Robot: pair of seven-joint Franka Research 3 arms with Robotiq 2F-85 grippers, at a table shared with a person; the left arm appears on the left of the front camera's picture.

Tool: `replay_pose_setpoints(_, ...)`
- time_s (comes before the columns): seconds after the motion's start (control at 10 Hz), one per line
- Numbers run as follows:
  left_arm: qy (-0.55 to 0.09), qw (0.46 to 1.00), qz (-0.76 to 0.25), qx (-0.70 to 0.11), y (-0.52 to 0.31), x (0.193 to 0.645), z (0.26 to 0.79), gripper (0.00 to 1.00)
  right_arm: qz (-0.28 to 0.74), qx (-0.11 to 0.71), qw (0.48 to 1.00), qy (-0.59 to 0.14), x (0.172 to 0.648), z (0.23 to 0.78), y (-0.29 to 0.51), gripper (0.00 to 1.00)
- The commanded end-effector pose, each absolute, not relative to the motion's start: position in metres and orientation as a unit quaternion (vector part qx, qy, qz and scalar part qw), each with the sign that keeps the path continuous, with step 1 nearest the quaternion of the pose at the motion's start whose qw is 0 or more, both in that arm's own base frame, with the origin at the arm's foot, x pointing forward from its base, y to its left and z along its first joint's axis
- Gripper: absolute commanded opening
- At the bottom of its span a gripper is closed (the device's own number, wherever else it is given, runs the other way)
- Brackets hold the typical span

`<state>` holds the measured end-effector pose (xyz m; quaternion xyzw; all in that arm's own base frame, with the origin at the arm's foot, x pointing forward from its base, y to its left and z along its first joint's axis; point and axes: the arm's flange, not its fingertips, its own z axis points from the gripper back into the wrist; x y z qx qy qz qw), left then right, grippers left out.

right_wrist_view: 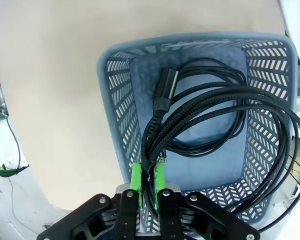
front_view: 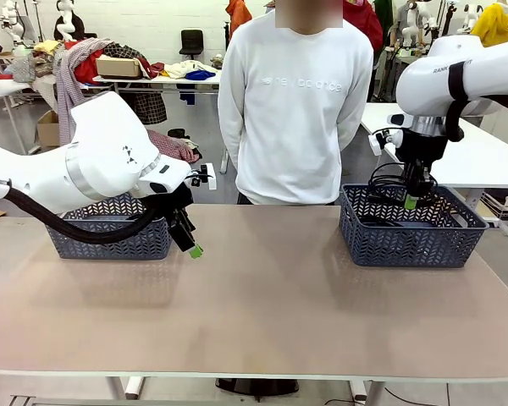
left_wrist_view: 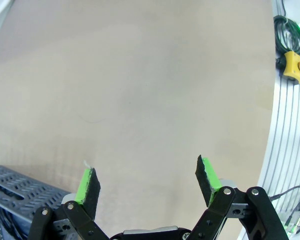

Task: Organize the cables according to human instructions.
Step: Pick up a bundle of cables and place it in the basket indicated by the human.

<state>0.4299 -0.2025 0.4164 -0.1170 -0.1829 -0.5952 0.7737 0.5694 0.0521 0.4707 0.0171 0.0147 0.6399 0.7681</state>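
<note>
From the front, the right gripper (front_view: 412,201) hung over the right basket (front_view: 411,237), a dark blue-grey plastic tub with herringbone slots, and black loops of the cables (front_view: 388,182) dangled beside its fingers above the rim. The left gripper (front_view: 192,248) hovered low over the smooth tan table (front_view: 262,296), just to the right of the left basket (front_view: 110,237); a person (front_view: 292,101) in a white sweatshirt stood behind the table's far edge. In the left wrist view, the left gripper (left_wrist_view: 147,182) had its green pads wide apart with nothing between them, above bare tabletop, a corner of the left basket (left_wrist_view: 15,182) at the lower left. In the right wrist view, the right gripper (right_wrist_view: 146,186) was clamped on a bundle of several braided strands of the cables (right_wrist_view: 210,107), whose loops hung down into the right basket (right_wrist_view: 115,125), one thick cylindrical plug (right_wrist_view: 165,87) showing near the floor. The likely trouble was that the pinch held several strands at once, so lifting could drag more than 1 coil, or a trailing loop could catch on the slotted wall and tip the light basket. The braid looked slippery enough to slide through the pads.
</note>
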Motion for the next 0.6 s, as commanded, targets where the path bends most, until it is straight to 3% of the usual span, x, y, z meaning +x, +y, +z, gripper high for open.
replay_pose_setpoints(0.0,-0.180,0.770,-0.601,-0.116,-0.1990,0.4307,0.4175,1.00,0.654,0.021,0.756,-0.008,0.5711,0.4622,0.0456,0.12)
replay_pose_setpoints(0.3,-0.180,0.770,-0.601,-0.116,-0.1990,0.4307,0.4175,1.00,0.652,0.024,0.758,-0.001,0.5721,0.4594,0.0462,0.12)
replay_pose_setpoints(0.4,-0.180,0.770,-0.601,-0.116,-0.1990,0.4307,0.4175,1.00,0.649,0.029,0.760,0.002,0.5727,0.4584,0.0455,0.31)
replay_pose_setpoints(0.5,-0.180,0.770,-0.601,-0.116,-0.1990,0.4307,0.4175,1.00,0.643,0.028,0.766,0.000,0.5745,0.4573,0.0447,0.31)
